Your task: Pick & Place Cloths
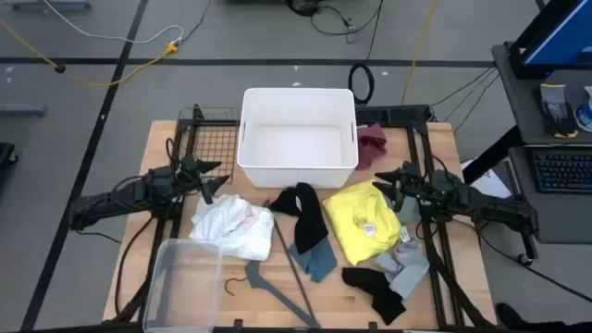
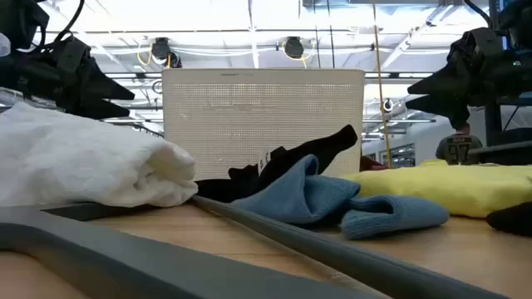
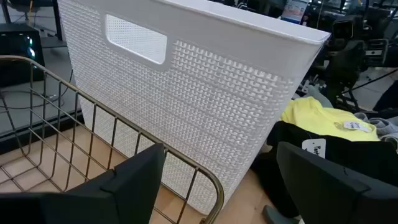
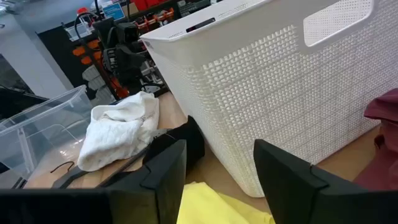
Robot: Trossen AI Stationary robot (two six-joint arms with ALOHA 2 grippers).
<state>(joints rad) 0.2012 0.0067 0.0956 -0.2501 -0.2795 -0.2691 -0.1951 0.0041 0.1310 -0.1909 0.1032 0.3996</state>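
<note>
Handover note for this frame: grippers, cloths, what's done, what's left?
Left gripper: open, empty, above the white cloth.
Right gripper: open, empty, over the yellow cloth.
Black, teal and grey cloths lie on the table; maroon cloth beside the basket.
Done: nothing, basket empty.
Left: all the cloths.

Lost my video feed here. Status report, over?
Left gripper open, empty, above white cloth. Right gripper open, empty, over yellow cloth. White basket holds no cloths. Hanger lies among the cloths.
</note>
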